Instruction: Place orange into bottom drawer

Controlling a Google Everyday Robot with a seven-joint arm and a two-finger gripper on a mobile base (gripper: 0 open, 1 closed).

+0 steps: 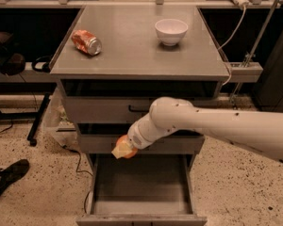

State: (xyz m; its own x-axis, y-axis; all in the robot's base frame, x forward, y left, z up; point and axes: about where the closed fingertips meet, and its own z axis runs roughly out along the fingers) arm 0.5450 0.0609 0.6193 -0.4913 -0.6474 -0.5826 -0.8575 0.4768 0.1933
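Grey metal cabinet (pixel 132 60) is in front of me, and all positions here are taken from it. The white robot arm (pixel 217 128) reaches in from the cabinet's right side and crosses its front face at the level of the middle drawer (pixel 96 144). The gripper (pixel 121 149) sits at the end of the arm, just in front of that middle drawer and a little left of the cabinet's centre line. It is closed around the orange (pixel 129 149). One pale finger (pixel 116 151) covers the fruit's left side and the rest of the fruit shows behind it. The orange is held in the air, above the rear part of the bottom drawer (pixel 141 185) and not touching its floor. The bottom drawer is pulled fully out from the cabinet's base, with its flat grey floor and low side walls exposed and nothing lying in it. The top drawer (pixel 99 109) is closed, and its dark bar handle shows just left of the arm. On the cabinet's top, a crushed orange-red soda can (pixel 86 42) lies on its side near the left edge. A white bowl (pixel 171 31) stands upright toward the back right, well apart from the can. A dark shoe (pixel 9 173) rests on the speckled floor to the cabinet's left.
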